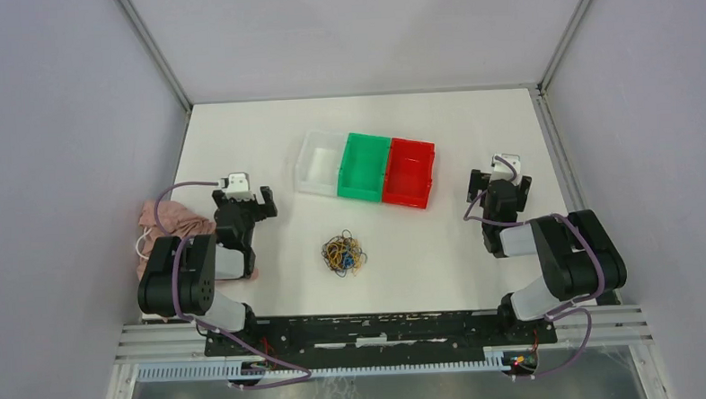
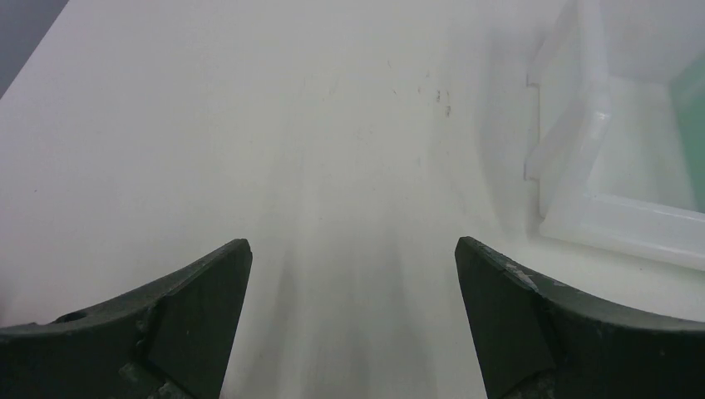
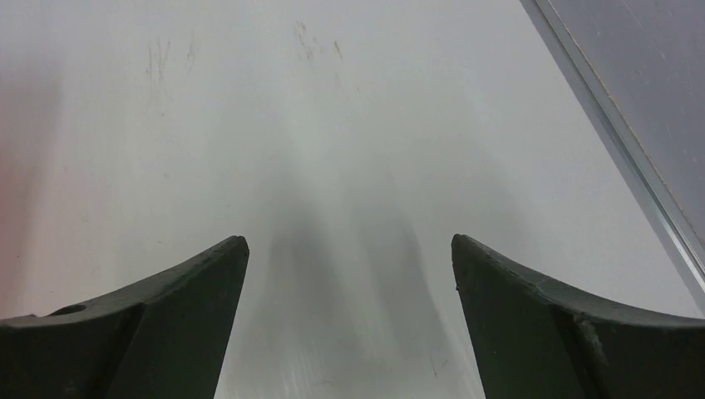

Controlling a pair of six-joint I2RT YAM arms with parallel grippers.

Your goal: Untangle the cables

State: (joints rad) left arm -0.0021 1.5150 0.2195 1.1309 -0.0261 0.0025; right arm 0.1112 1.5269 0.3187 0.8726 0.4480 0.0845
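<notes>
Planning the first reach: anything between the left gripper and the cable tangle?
Nothing visible. The left gripper is open over the table; the cables lie heaped to its right, nearer the arm bases, with only bare surface between.

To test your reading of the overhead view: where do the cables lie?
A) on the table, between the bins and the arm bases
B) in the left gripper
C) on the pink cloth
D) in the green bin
A: the cables rest on the table, nearer the arms than the bins.
</notes>
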